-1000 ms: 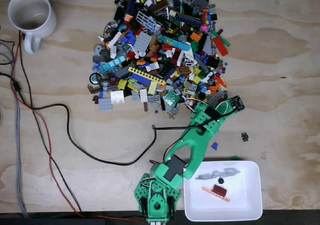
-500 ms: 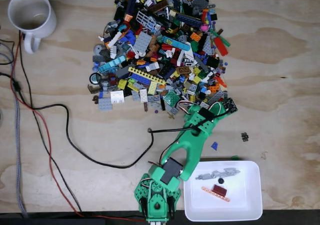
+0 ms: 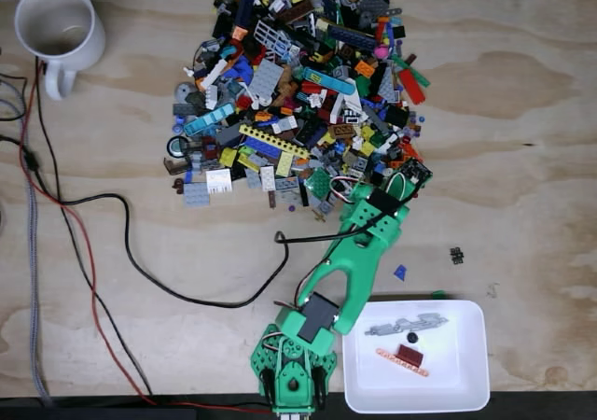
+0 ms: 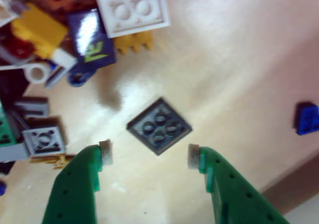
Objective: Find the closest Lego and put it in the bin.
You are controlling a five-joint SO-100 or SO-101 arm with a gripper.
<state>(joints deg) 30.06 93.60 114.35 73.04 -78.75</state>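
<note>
So the big Lego pile (image 3: 303,89) fills the top of the plywood table (image 3: 522,140) in the fixed view, and it's barely dented. The bin (image 3: 466,383) sits at the bottom right beside my base with a few pieces in it already, so I'd say some rounds are done and plenty are left. My gripper (image 4: 148,155) is spread wide and empty, hanging just short of a loose dark grey 2x2 plate (image 4: 159,125) at the pile's near edge. Grab, lift and drop are all still to do.

Green end effector (image 4: 148,155), dark grey Lego (image 4: 159,126), white bin (image 3: 466,383)
</note>
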